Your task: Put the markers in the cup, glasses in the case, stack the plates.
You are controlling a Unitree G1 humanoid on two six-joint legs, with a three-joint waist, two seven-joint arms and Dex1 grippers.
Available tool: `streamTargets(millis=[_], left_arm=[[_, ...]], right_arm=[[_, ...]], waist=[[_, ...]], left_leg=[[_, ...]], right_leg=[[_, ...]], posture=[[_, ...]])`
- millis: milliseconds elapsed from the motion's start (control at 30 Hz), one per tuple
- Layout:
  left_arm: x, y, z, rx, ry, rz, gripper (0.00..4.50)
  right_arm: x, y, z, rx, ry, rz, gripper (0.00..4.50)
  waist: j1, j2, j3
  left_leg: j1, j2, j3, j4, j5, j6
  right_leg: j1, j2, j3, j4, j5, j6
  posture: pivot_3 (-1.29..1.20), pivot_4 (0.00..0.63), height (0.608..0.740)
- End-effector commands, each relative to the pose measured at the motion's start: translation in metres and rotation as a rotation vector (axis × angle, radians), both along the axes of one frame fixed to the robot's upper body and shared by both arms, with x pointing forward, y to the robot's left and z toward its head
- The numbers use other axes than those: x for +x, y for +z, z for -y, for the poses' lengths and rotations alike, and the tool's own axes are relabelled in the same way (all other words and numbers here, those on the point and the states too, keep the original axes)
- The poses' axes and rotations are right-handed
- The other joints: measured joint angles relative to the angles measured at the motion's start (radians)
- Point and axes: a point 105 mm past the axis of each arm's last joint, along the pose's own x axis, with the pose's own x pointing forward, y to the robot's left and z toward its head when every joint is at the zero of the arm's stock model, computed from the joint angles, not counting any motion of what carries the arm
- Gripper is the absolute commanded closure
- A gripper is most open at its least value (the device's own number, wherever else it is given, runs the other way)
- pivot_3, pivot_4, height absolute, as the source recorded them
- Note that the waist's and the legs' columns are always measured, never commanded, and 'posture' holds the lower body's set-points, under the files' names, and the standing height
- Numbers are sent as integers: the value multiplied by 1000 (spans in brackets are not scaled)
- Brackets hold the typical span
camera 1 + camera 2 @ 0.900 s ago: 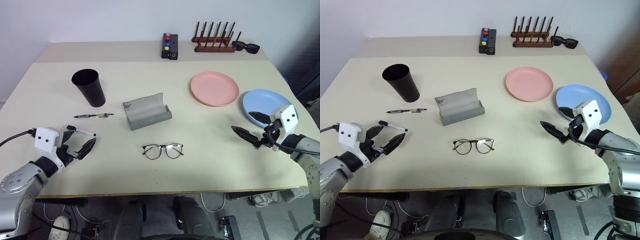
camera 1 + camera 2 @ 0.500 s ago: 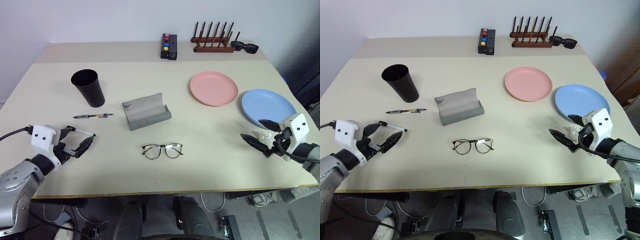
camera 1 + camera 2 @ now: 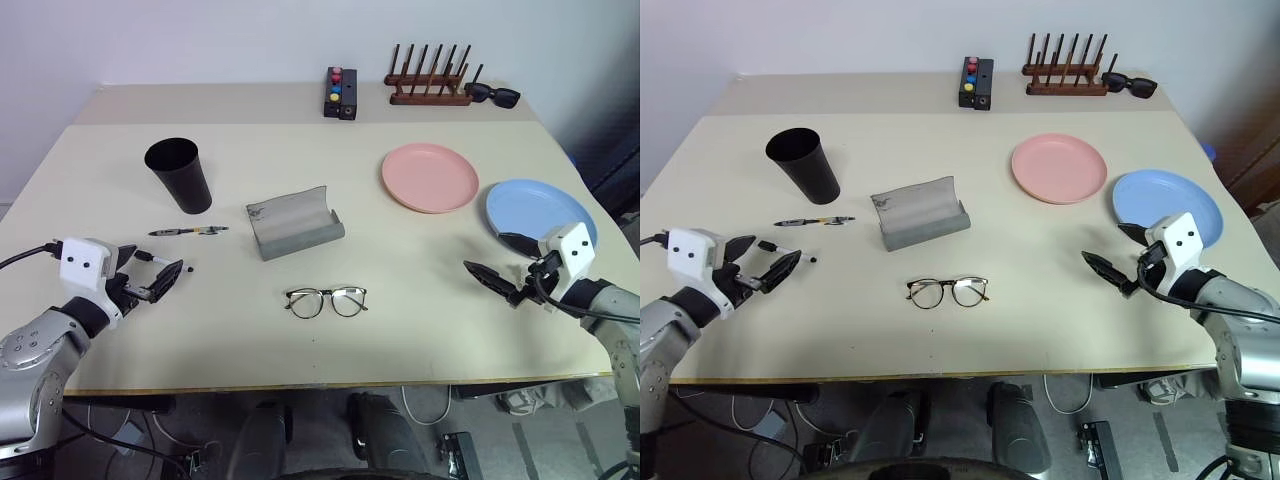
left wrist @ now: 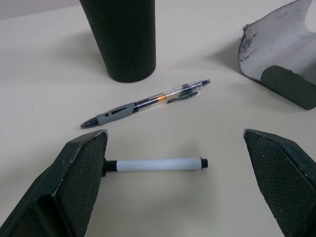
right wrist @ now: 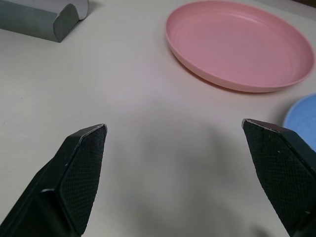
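Left pincer (image 4: 173,187), wide open, is hovering over white marker (image 4: 154,164) lying between its fingers on desk (image 3: 420,270); cup (image 4: 120,37) just beyond. Should be closing squarely mid-barrel, w/o rolling it. Right pincer (image 5: 182,177) is idling open near blue plate.

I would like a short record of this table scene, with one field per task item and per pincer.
cup: black cup, upright, empty-looking
markers: white marker between the open left pincer fingers; ballpoint pen beside the cup
case: grey case, open
glasses: glasses on the table, in front of the case
plates: pink plate and blue plate, side by side, unstacked
right pincer: open, empty
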Motion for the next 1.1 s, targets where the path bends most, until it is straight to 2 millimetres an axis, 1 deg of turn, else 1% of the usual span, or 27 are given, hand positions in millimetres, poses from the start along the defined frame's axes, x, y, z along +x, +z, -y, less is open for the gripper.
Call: streamTargets(millis=[33, 100, 233, 300, 400, 567, 667, 833, 900, 933, 1000, 1100], left_arm=[[4, 9, -12, 43, 65, 39, 0], [5, 9, -11, 60, 66, 46, 0], [6, 10, -4, 93, 3, 31, 0], [8, 9, -6, 102, -5, 15, 0], [8, 0, -8, 144, -25, -71, 0], [9, -6, -11, 122, -15, -132, 0], [12, -9, -13, 86, 24, -150, 0], [20, -11, -11, -26, 162, -145, 0], [24, -12, -10, -82, 251, -129, 0], [26, -15, -8, -105, 295, -135, 0], [27, -19, -2, -115, 325, -146, 0], [28, -22, 0, -146, 402, -155, 0]], right_arm=[[1, 3, -10, 7, 25, 39, 15], [0, 0, -16, 13, 38, 33, 15], [0, -1, -25, 30, 55, 38, 15], [-2, -3, -28, 33, 57, 36, 15], [-4, -7, -29, 42, 56, 31, 15], [-6, -11, -33, 49, 52, 29, 15], [-8, -12, -36, 55, 51, 30, 15], [-9, -13, -36, 58, 47, 25, 15], [-7, -13, -36, 59, 50, 25, 15], [-6, -13, -36, 59, 54, 25, 15], [-4, -12, -38, 60, 60, 27, 15], [-1, -11, -40, 61, 68, 29, 15]], waist=[[0, 0, 0], [0, 0, 0], [0, 0, 0], [1, 0, 0], [1, 0, 0], [-2, 0, 0], [-1, 0, 0], [2, 0, 0], [1, 0, 0], [1, 0, 0], [1, 0, 0], [1, 0, 0]], left_leg=[[0, 0, 0, 0, 0, 0], [0, 0, 0, 0, 0, 0], [0, 0, 0, 0, 0, 0], [0, 0, 0, 0, 0, 0], [0, 0, 0, 0, 0, 0], [0, 0, 0, 0, 0, 0], [0, 0, 0, 0, 0, 0], [0, 0, -1, 0, 0, 0], [0, 0, -1, 1, 0, 0], [0, 0, -1, 1, 0, 0], [0, 0, -1, 1, 0, 0], [0, 0, -2, 1, 0, 0]], right_leg=[[0, 0, 0, 0, 0, 0], [0, 0, 0, 0, 0, 0], [0, 0, 0, 0, 0, 0], [0, 0, 0, 0, 0, 0], [0, 0, 0, 0, 0, -1], [0, 0, 0, 0, -1, -1], [0, 0, 0, 0, 0, 0], [0, 0, 0, 0, 1, 2], [0, 0, 0, 0, 1, 3], [0, 0, 0, 0, 2, 3], [0, 0, 0, 1, 2, 3], [0, 0, 0, 1, 2, 3]], posture=[[0, 150, 735], [0, 150, 735], [0, 150, 735], [0, 150, 735], [0, 150, 735], [0, 150, 735], [0, 150, 735], [0, 150, 735], [0, 150, 735], [0, 150, 735], [0, 150, 735], [0, 150, 735]])
